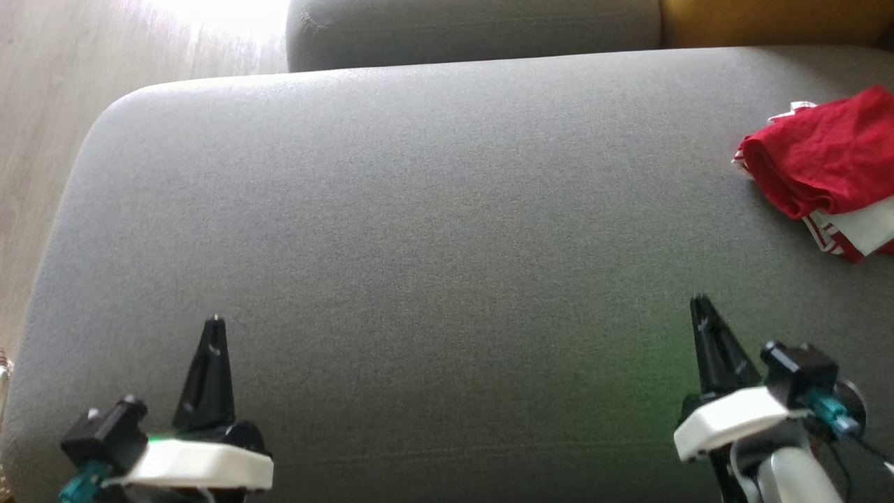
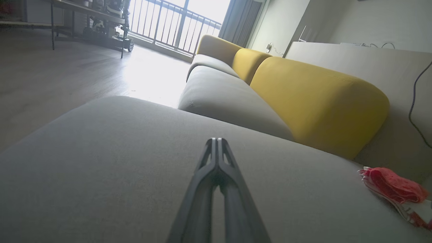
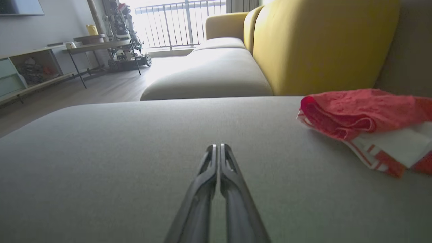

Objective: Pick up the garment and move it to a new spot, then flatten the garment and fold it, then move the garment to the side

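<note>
**A:** Where's the garment?

**B:** The garment [image 1: 831, 168] is red, with a white part edged in red stripes showing beneath. It lies bundled in layers on the grey seat cushion [image 1: 419, 209], at the right edge and toward the far right corner.

**A:** And the hands?

**B:** Both are well apart from it. The left hand [image 1: 214, 323] is at the cushion's near edge, toward the near left corner, with its two dark fingers pressed together. The right hand [image 1: 698, 302] is at the near edge toward the right, its fingers also pressed together. Each points toward the far edge. The garment lies farther back and to the right of the right hand.

**A:** Are the fingertips touching the cushion?

**B:** I can't tell. In the wrist views they sit low over the fabric.

**A:** What's around it?

**B:** A second grey seat [image 1: 475, 31] lies beyond the far edge, with a yellow backrest [image 1: 768, 21] at the far right. There's wooden floor [image 1: 42, 105] off the left edge.
</note>
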Robot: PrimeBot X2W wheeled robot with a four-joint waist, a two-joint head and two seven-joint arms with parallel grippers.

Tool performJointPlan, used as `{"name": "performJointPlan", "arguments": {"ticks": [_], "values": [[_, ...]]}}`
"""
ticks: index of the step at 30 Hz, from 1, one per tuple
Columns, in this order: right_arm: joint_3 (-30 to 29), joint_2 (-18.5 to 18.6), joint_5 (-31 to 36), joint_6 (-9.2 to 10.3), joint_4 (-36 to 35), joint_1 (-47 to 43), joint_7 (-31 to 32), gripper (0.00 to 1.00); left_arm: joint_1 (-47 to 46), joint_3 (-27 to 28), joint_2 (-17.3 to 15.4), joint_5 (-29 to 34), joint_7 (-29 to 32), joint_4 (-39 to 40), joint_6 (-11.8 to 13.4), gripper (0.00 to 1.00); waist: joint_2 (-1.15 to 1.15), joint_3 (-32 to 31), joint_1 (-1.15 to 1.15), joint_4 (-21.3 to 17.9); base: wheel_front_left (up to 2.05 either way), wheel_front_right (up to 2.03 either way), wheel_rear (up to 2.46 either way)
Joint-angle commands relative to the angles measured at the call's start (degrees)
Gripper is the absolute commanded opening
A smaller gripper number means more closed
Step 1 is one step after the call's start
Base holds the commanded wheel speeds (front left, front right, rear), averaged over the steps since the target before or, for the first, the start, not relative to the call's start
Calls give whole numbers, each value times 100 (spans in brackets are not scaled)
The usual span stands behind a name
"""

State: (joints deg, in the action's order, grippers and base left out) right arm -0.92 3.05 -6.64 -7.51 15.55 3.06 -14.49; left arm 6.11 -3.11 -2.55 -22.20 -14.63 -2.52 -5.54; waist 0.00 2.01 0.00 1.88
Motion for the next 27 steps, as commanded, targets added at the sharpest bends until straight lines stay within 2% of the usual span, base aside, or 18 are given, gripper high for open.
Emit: {"name": "performJointPlan", "arguments": {"ticks": [1,27], "values": [[-11,0,-107,0,-138,118,19,0,-97,6,-9,-86,14,142,-1,0,0,-2,0,-2,0,0,0],[-129,-4,-1958,0,-147,155,472,0,-350,113,-92,-1689,394,-161,-44,0,0,-42,0,-42,0,0,0]]}}
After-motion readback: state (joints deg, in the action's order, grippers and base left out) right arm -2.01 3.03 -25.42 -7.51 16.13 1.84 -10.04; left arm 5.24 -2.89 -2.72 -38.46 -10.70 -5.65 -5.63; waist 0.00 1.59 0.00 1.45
